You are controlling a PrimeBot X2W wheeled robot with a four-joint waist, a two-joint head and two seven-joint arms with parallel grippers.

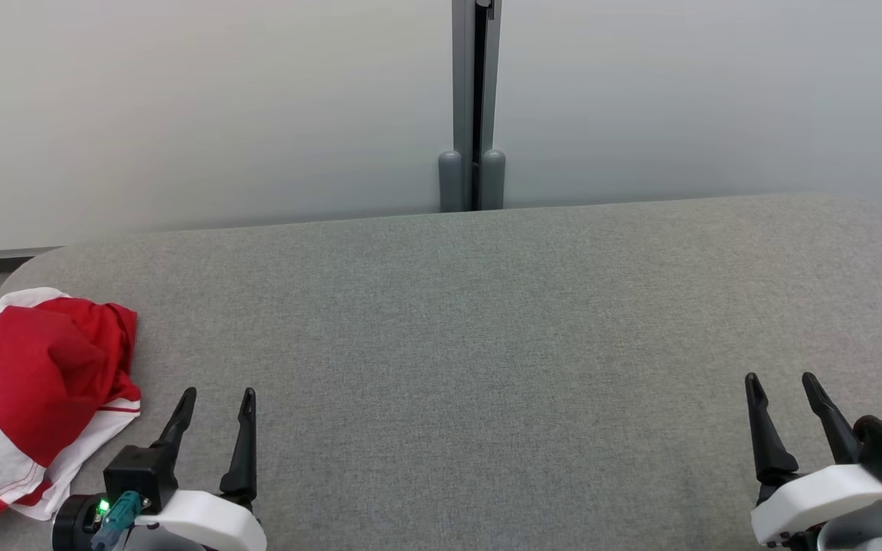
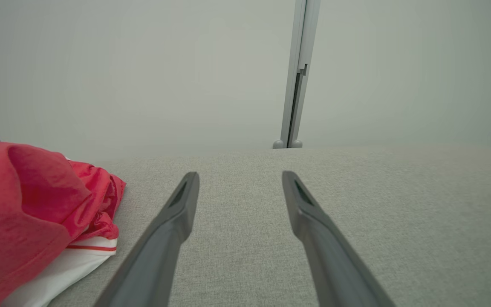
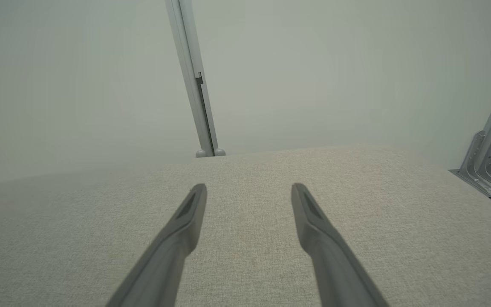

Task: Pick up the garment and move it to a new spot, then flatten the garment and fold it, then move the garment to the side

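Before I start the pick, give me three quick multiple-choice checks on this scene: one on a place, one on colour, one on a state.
1. Where does the garment lie on the grey table?
A) far right corner
B) left edge, beside the left jaws
C) centre

2. Its colours?
A) blue and yellow
B) black
C) red and white

3. How do the left jaws and right jaws stand?
A) both open, empty
B) both shut on the garment
C) left shut, right open

1 B: the head view shows it bunched at the lower left.
2 C: red cloth with white bands.
3 A: both stand apart with nothing between.
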